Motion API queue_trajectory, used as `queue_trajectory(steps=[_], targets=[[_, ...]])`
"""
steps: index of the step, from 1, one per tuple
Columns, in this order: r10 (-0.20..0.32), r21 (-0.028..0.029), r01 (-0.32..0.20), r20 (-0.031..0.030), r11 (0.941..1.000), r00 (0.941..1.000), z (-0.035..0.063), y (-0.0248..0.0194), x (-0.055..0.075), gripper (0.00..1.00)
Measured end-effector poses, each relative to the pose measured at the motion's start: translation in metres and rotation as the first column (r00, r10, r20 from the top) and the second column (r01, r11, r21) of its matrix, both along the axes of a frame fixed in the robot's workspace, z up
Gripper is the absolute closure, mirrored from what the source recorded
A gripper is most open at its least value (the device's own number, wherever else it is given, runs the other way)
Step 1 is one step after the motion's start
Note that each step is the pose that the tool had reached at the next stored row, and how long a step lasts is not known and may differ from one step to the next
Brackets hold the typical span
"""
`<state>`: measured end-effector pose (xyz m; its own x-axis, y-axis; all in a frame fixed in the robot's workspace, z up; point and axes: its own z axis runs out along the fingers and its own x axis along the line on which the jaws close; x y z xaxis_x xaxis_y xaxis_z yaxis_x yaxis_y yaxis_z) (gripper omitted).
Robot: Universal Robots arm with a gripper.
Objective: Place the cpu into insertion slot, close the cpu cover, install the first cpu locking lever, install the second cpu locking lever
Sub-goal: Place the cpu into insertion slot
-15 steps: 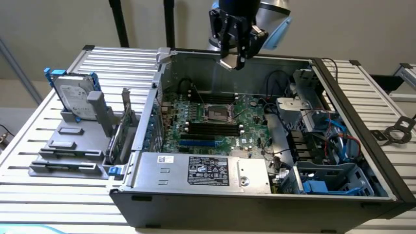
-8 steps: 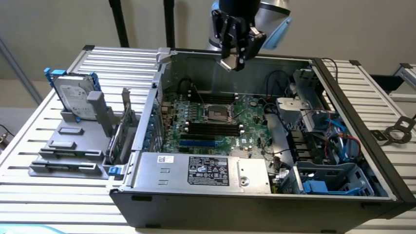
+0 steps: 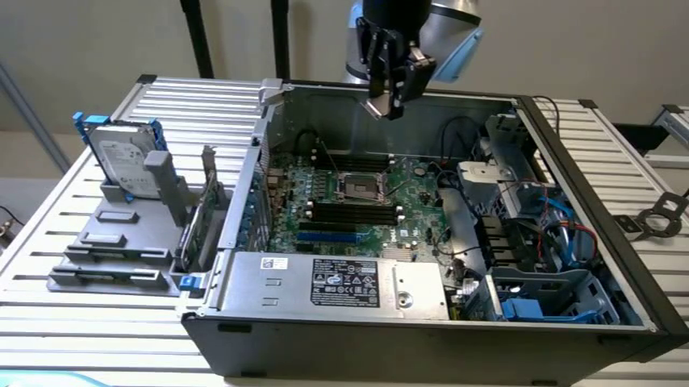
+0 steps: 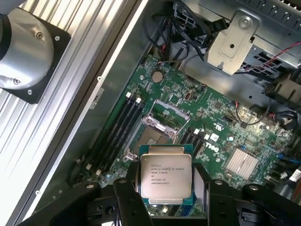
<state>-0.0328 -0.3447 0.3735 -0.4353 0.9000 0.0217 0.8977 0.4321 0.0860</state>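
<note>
Pincer (image 3: 388, 105) is gripping the cpu (image 4: 165, 175), jaws wide round it, above the PC case (image 3: 431, 347). Insertion slot (image 3: 359, 187) is lying empty w/ cpu cover (image 4: 162, 115) up; levers not yet done.

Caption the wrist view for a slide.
Gripper holds the cpu over the green motherboard, with the insertion slot not yet filled.

Reading off the cpu (image 4: 165, 175) lid now: the top line looks to me like Intel Xeon E5, followed by a model number I can't make out. The lines under it are too fine to read. On the board (image 4: 211, 103) I've got white letters spelling DELL. On the power supply (image 3: 253, 282), there's a black label (image 3: 344, 282) and a white sticker (image 3: 282, 263), neither legible.
</note>
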Motion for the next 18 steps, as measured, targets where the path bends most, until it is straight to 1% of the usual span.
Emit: queue_trajectory(steps=[2,5,9,13,16,18], targets=[[-0.032,0.0000,0.032,-0.0003,0.9995,0.9995,-0.0005,0.0000,0.0000,0.45],[-0.081,-0.0001,0.081,-0.0009,0.9967,0.9967,-0.0013,0.0000,0.0000,0.45],[-0.145,-0.0001,0.145,-0.0014,0.9895,0.9895,-0.0024,0.0000,0.0000,0.45],[-0.210,-0.0002,0.210,-0.0018,0.9777,0.9777,-0.0037,0.0000,0.0000,0.45],[-0.254,-0.0006,0.254,-0.0033,0.9671,0.9671,-0.0048,0.0000,0.0000,0.45],[-0.284,-0.0012,0.284,-0.0055,0.9590,0.9589,-0.0057,0.0000,0.0000,0.45]])
